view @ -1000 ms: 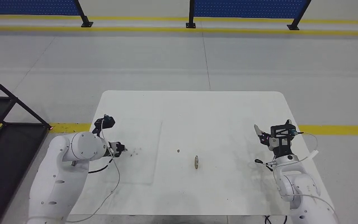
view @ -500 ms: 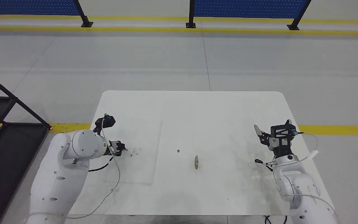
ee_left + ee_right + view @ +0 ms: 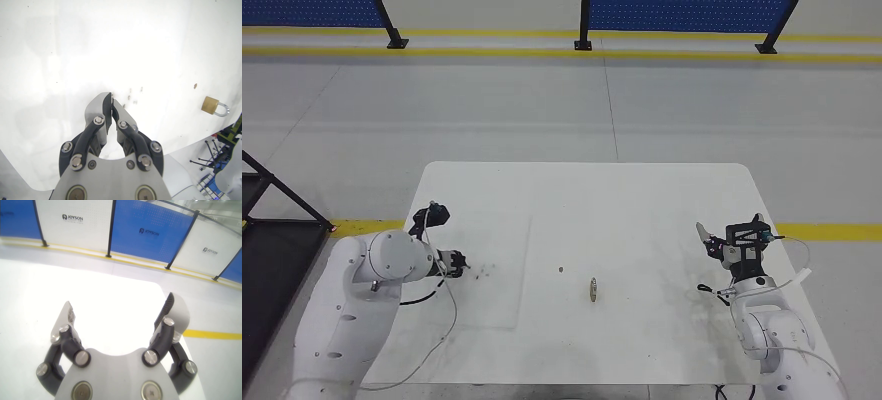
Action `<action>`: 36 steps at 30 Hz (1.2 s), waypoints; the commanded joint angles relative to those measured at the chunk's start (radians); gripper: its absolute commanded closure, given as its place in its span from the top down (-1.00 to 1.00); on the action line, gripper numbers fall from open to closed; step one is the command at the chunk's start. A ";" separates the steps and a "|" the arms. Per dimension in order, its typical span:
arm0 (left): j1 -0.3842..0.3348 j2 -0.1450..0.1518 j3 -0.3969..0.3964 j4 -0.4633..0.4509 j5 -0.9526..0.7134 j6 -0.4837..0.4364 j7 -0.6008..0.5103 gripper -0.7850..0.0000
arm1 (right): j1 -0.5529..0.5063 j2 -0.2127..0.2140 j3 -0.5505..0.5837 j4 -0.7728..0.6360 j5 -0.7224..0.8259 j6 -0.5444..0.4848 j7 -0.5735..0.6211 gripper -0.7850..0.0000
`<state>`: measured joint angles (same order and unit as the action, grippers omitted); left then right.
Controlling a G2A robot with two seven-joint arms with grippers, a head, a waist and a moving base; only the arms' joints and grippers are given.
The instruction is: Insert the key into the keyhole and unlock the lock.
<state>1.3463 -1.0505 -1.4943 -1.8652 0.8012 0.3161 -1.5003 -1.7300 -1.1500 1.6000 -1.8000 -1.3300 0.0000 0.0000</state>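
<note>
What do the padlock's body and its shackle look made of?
Padlock body: probably brass, going by the dull golden colour and satin, unpolished face. Shackle: seemingly steel, perhaps plated; it is silvery and glossy, with bright highlights along its curve.

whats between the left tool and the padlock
In the left wrist view: small dark specks by the left tool, then bare table up to the padlock; a small brown bit sits off that line.
</note>
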 commanded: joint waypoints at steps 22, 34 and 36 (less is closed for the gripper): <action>0.051 0.017 0.036 -0.147 0.202 0.013 0.010 -1.00 | 0.000 0.000 0.000 0.000 0.000 0.000 0.000 1.00; 0.070 0.014 0.062 -0.198 0.308 0.040 0.037 -1.00 | 0.000 0.000 0.000 0.000 0.000 0.000 0.000 1.00; 0.067 0.011 0.050 -0.201 0.259 0.056 0.053 -1.00 | 0.000 0.000 0.000 0.000 0.000 0.000 0.000 1.00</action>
<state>1.4157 -1.0379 -1.4362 -2.0658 1.0905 0.3630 -1.4569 -1.7300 -1.1500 1.6000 -1.8000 -1.3300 0.0000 0.0000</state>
